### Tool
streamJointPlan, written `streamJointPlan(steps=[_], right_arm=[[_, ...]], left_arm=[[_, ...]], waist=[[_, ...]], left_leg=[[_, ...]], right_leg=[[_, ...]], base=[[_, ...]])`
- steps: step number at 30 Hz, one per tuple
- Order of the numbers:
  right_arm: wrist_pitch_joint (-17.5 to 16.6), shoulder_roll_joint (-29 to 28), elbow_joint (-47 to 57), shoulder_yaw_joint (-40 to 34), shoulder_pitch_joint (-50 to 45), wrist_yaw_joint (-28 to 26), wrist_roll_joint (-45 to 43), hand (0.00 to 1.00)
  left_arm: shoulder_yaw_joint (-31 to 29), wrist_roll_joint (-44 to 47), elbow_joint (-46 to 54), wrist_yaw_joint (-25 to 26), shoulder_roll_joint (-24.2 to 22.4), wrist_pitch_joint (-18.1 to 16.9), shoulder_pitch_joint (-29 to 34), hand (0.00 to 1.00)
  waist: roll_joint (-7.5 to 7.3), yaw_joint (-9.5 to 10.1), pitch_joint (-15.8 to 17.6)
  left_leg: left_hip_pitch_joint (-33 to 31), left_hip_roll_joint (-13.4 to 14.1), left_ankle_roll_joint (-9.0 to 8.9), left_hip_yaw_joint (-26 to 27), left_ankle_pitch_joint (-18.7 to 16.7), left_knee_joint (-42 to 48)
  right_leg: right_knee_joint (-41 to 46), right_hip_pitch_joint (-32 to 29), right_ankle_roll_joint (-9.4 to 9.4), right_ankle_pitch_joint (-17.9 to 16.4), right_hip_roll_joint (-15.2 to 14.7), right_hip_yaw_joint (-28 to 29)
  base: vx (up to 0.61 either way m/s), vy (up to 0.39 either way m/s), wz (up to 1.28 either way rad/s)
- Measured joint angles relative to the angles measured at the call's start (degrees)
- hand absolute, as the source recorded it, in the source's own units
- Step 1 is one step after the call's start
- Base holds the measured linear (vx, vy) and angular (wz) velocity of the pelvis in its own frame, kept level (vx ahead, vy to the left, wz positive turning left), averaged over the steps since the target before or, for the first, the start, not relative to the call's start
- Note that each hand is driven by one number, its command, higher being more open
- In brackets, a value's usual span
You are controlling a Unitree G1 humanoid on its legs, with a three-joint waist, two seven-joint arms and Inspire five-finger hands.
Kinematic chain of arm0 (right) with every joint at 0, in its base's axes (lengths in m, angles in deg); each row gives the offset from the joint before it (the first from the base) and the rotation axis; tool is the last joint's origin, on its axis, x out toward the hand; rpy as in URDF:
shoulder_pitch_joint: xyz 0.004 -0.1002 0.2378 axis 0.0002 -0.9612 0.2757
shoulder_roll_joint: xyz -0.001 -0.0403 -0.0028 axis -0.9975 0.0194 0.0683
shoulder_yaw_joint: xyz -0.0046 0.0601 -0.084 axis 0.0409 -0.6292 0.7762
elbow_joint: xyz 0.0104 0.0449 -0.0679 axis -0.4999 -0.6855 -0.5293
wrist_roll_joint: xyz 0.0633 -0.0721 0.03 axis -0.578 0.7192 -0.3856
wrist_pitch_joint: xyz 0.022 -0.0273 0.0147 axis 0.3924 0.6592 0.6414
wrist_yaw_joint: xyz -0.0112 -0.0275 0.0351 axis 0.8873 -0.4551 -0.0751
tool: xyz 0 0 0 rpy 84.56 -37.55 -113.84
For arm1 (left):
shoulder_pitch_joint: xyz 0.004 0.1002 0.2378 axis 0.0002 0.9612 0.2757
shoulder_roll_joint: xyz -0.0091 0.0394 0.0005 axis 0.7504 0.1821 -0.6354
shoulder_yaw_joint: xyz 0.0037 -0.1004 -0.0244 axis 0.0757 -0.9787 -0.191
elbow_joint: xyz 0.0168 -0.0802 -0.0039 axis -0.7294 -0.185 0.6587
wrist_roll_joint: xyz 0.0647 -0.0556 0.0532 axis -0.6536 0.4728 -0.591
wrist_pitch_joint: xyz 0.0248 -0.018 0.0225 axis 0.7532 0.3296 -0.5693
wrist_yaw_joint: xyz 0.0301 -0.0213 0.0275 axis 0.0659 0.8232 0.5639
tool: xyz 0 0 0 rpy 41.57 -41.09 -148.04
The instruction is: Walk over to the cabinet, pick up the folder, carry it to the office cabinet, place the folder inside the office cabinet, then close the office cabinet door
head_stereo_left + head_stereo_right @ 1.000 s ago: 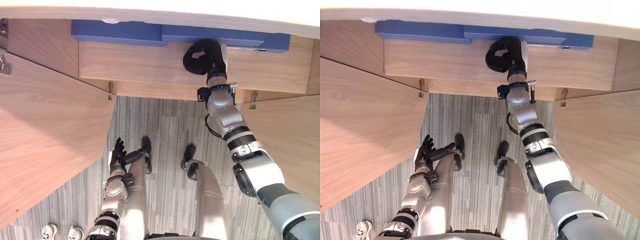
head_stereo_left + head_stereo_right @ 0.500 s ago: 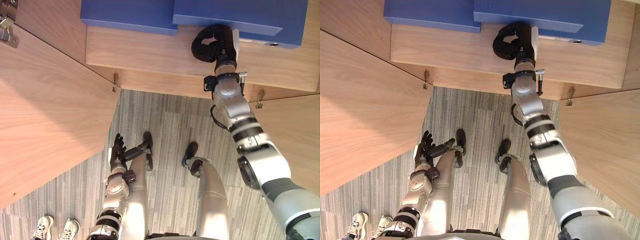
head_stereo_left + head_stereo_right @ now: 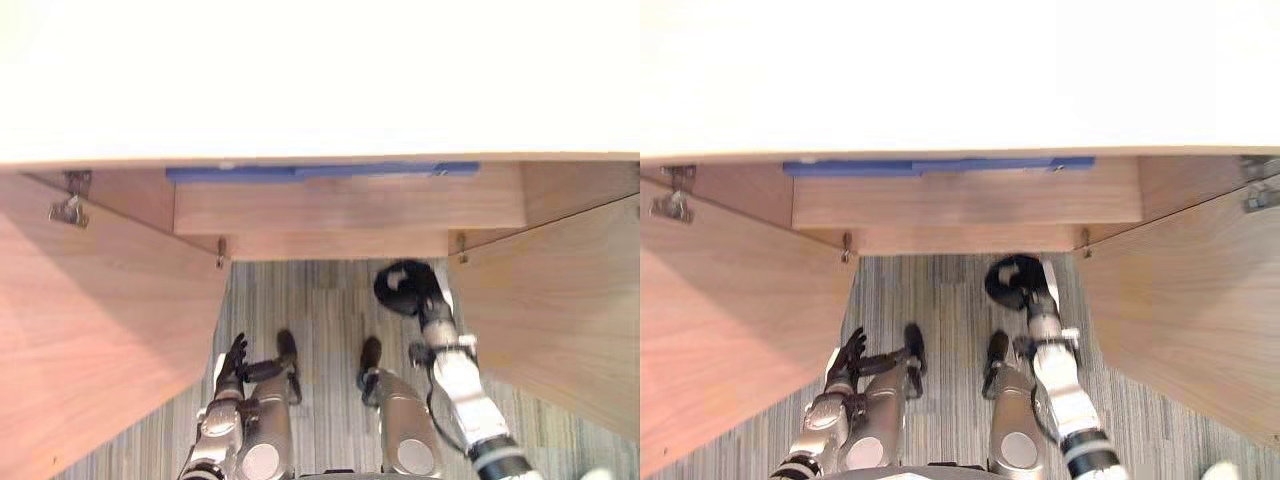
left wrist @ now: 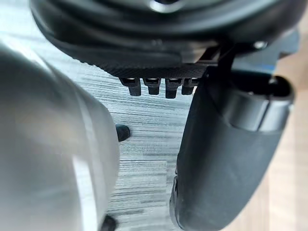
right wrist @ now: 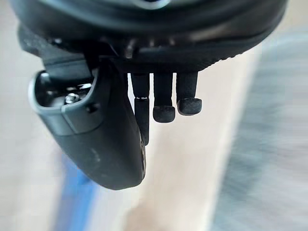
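The cabinet [image 3: 575, 185] stands open, its left door [image 3: 100, 330] and right door [image 3: 560, 300] swung wide over the striped floor [image 3: 320, 295]. The blue folder [image 3: 320, 172] lies flat on the shelf [image 3: 350, 208] inside. The right hand [image 3: 403, 288] hangs below the shelf, curled and empty. The left hand [image 3: 233, 362] is low, with straight fingers.

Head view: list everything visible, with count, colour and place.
cabinet: one, light wood, open, straight ahead
doors: two, light wood, swung open at left and right
folders: two by the look, blue, overlapping, lying flat inside the cabinet
hinges: a few, metal, at the door edges
floor: grey striped carpet, in front of the cabinet
left hand: dark, fingers straight, low at the robot's left
right hand: dark, fingers curled on nothing, over the floor just before the cabinet
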Motion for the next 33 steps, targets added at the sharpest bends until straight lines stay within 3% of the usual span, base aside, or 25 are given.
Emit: streamJointPlan(steps=[4,10,16,19,23,29,33], right_arm=[[1.0,-2.8,-12.4,-8.3,-3.4,0.6,0.5,1.00],[1.8,-4.3,-20.8,-16.6,-4.8,2.2,-5.2,1.00],[1.9,-5.7,-21.6,-20.5,-6.1,2.8,-12.0,1.00],[1.9,-6.5,-20.2,-26.1,-6.3,3.1,-16.3,1.00],[2.0,-6.5,-10.8,-34.3,-6.8,5.7,-18.1,1.00],[1.8,0.2,-1.6,-40.1,-4.4,7.9,-17.9,1.00],[1.8,8.4,-1.6,-41.6,3.1,9.6,-17.8,1.00]], left_arm=[[-3.1,-1.1,-1.8,-0.3,-0.1,0.3,2.2,1.00],[-4.6,-2.8,-4.1,-0.9,-0.4,0.9,2.3,1.00],[-5.1,-4.6,-5.2,-1.1,-1.5,2.0,4.9,1.00],[-5.1,-4.6,-5.6,-1.1,-1.6,2.3,6.0,1.00],[-6.2,-4.7,-5.8,-1.2,-1.6,2.4,7.2,1.00],[-6.1,-5.8,-5.7,-2.3,-1.4,1.7,7.9,1.00],[-5.6,-5.8,-5.8,-2.8,-1.4,1.5,8.3,1.00]], waist=[[-0.08,-0.72,-5.5],[0.01,-2.37,-8.5],[0.14,-2.94,-10.2],[0.12,-3.41,-10.4],[0.14,-4.29,-10.4],[1.03,-5.30,-10.3],[2.93,-6.41,-9.2]], left_leg=[[9.4,-0.4,-0.84,4.1,0.8,-7.2],[15.3,-1.7,-0.66,6.1,2.2,-12.3],[19.4,-2.3,-0.61,9.5,2.3,-14.7],[21.0,-2.7,-0.65,12.2,2.2,-15.5],[21.8,-2.8,-1.08,16.0,1.3,-15.4],[22.2,-2.8,-1.12,20.1,-1.4,-13.1],[21.9,-3.0,-0.83,20.6,-3.5,-11.3]], right_leg=[[-8.6,7.9,0.80,3.2,1.3,2.9],[-14.0,12.8,1.40,5.6,1.4,4.6],[-15.4,14.1,1.57,6.8,1.7,8.6],[-16.1,14.1,1.63,7.6,2.0,11.4],[-16.7,12.6,1.59,8.9,2.5,16.1],[-16.9,11.3,1.80,9.6,3.1,21.3],[-17.0,10.2,2.15,9.9,3.1,24.2]], base=[[0.13,0.028,-0.46],[0.03,0.032,-0.18],[-0.04,0.019,-0.34],[-0.06,0.019,-0.47],[-0.08,-0.002,-0.54],[-0.04,-0.011,-0.51],[-0.01,-0.011,-0.39]])
